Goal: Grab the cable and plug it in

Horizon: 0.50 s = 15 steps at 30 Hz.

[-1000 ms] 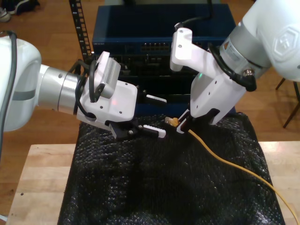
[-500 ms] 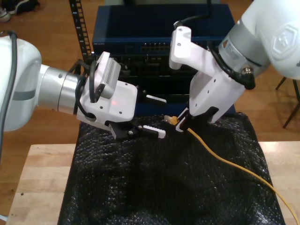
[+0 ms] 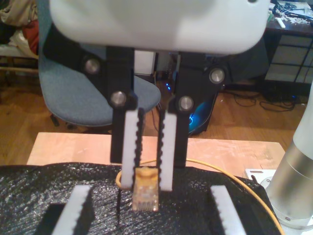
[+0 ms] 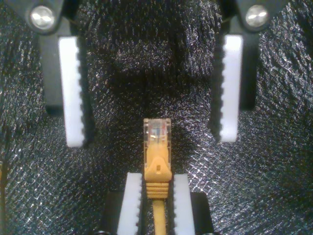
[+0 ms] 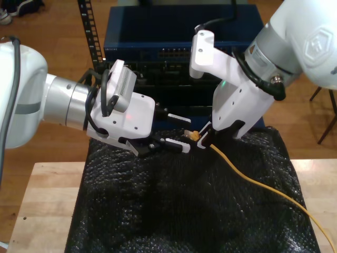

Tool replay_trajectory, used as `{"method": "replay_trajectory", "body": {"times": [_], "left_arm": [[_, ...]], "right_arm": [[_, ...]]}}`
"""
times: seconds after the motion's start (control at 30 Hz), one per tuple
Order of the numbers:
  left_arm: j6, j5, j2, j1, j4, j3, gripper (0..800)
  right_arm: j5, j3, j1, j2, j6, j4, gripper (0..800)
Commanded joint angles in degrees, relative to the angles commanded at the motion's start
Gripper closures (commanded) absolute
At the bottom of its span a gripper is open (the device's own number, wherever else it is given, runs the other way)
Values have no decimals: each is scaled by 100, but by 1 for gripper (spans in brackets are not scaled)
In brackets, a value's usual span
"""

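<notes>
Cable (image 5: 253, 182) is pinched in my second end effector (image 5: 202, 141), right behind the plug (image 4: 157, 132). The pads (image 4: 131, 200) are closed narrow on the yellow boot, one on each side. The clear plug sticks out past the fingertips, hanging well above the mat (image 5: 184, 211) near its back edge. It isn't touching the mat as far as I can tell.

From the grip, the rest of the cable drops onto the mat. It then runs across the mat's side on the exterior view's right and off the front of the desk (image 5: 42, 200).

My first end effector (image 5: 185, 134) sits over the same back part of the mat, facing the plug head-on. It's spread wide, with just the plug's tip between the fingers (image 4: 73, 93). The plug tip points into the gap between them and is lined up roughly in the middle. It's close, but I can't see any contact between the plug and those pads.

The mat itself is black, bubbly looking stuff draped over the desk and rumpled in the middle. A blue box (image 5: 158, 37) with a row of ports stands behind the mat's back edge, beyond both end effectors. The ports are too small and dark to make out properly.
</notes>
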Motion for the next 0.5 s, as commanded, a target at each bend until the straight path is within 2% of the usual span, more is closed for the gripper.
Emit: {"method": "replay_trajectory", "body": {"times": [0.27,0.33,0.5], "left_arm": [[0,0,-9,0,0,9,383],[9,0,-9,0,0,9,475],[18,0,-9,0,0,18,533]], "right_arm": [[0,0,0,0,0,0,794],[0,0,0,0,0,0,794],[0,0,0,0,0,0,794]]}}
